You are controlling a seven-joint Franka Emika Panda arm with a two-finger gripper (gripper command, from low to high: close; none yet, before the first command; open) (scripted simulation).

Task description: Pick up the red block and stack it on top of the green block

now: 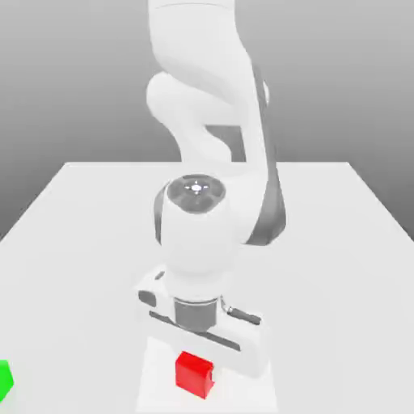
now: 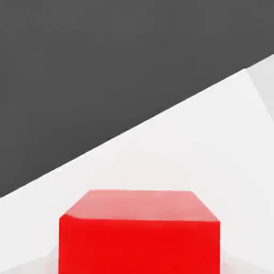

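The red block [image 1: 194, 373] is close to the table's front edge, directly under the arm's white hand. My gripper [image 1: 196, 357] reaches straight down over it and is shut on the red block. The hand view has the red block [image 2: 140, 235] very near, with its top face and one side showing and the white table behind it. The green block [image 1: 4, 378] sits at the exterior view's far left, near the front edge and partly cut off by the frame, well apart from the red block.
The white table [image 1: 340, 242] spreads wide behind and to both sides of the arm. The arm's own body [image 1: 210, 218] stands over the middle of the table and hides the part behind it.
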